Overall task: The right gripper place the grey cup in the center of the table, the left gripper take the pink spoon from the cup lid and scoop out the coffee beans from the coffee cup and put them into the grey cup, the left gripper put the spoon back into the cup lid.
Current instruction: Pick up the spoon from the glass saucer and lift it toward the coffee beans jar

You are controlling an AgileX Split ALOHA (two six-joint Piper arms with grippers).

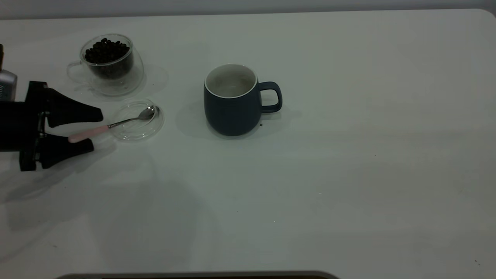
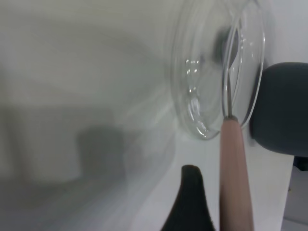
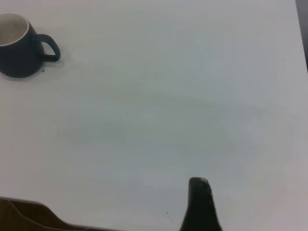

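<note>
Cups: two. One grey cup (image 1: 232, 101) at centre frame, upright, handle pointing right; one coffee cup (image 1: 109, 62) at upper left.
Coffee beans (image 1: 106, 51): one heap inside the coffee cup.
Cup lid (image 1: 136, 119): one, flat on the tabletop (image 1: 348, 174), just below the coffee cup.
Pink spoon (image 1: 112, 125): one, bowl resting in the lid, handle reaching left.
Left gripper (image 1: 95, 130): at left edge, fingers spread either side of the spoon handle, not clenched.
Right gripper (image 3: 199, 202): one fingertip shows in its wrist view; spread or closed, cannot tell.
</note>
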